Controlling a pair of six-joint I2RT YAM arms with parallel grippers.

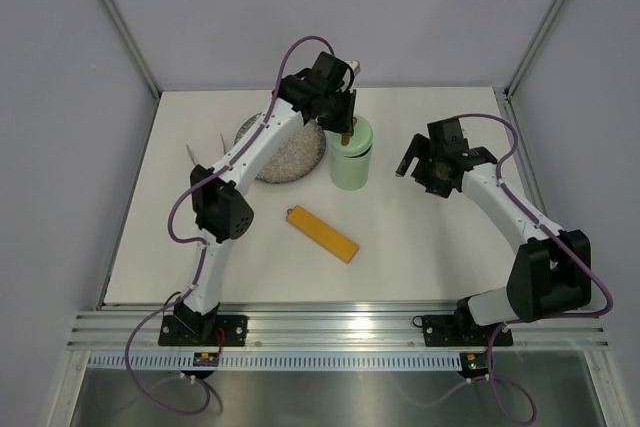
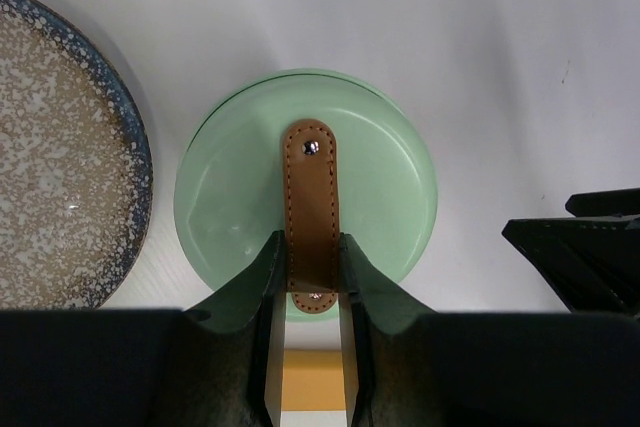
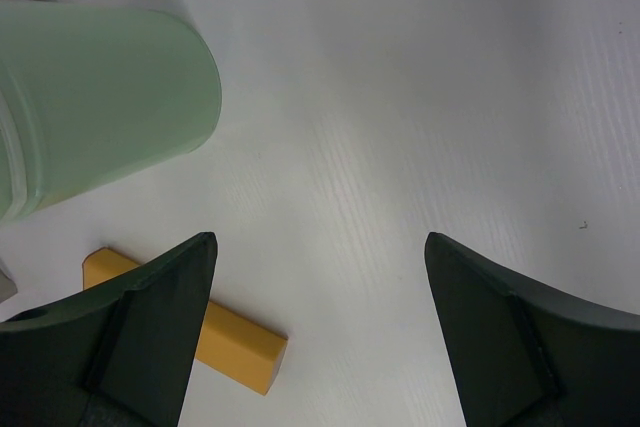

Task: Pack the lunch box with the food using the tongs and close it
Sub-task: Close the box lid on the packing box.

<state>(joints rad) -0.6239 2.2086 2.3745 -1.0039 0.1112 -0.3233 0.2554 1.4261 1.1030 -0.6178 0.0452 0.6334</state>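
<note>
"Brown handle, a stitched strap, is right between my fingers. I am the left gripper. My jaws are drawn nearly together, and they pinch that strap from both sides near its closer end."

"What lies under it?"

"The round green lid, seen straight from above. In the top view it rests on the mint tub of the lunch box, which stands upright on the white table. Whether the lid is pressed fully home, I cannot tell. Just left of the tub is the grey speckled plate, near it but apart. Beyond the plate's left edge, two thin grey tips of the tongs show beside my arm. The rest is hidden under it. And you?"

"I am the right gripper. My jaws are spread wide with nothing in them, only bare table between my fingers. Closest to me, one end of the orange-yellow bar shows by one finger, lying flat. Farther off is the pale green wall of the lunch box. In the top view I am to its right, well apart from it, and the bar lies nearer the bases than the tub does."
</note>
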